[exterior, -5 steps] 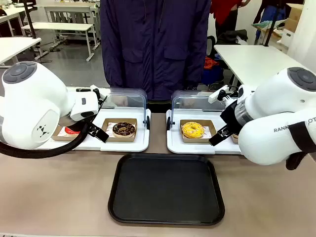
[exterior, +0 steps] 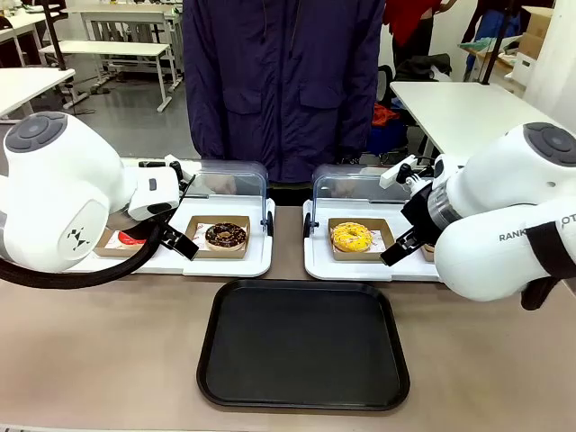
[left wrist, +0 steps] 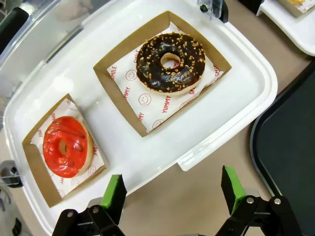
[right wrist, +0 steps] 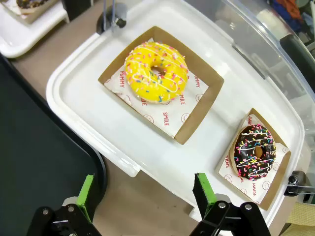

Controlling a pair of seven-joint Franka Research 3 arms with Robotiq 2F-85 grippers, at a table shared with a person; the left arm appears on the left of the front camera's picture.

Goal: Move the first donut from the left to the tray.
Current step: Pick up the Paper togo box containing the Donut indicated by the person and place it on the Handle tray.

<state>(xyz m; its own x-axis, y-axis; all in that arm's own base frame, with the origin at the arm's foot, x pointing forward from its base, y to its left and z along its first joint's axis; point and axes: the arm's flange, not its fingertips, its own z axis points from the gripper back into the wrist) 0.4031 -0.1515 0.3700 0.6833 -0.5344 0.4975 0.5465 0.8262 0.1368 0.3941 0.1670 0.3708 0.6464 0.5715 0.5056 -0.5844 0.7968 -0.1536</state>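
The table (exterior: 99, 360) carries the tray (exterior: 303, 346), left white tray (exterior: 255, 263) and right white tray (exterior: 320, 263).

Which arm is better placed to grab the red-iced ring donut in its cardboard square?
Left. The left gripper hangs open near the red-iced ring donut; the right gripper faces the yellow-iced donut.

We note: the first donut from the left (left wrist: 74, 137), glossy red icing, darker streaks; the tray (exterior: 303, 346), plain black; chocolate donut (left wrist: 147, 64), tan speckles.

Bare black tray (exterior: 303, 346) at centre; clear lids (exterior: 236, 180) upright along the white trays' (exterior: 252, 267) far edges.
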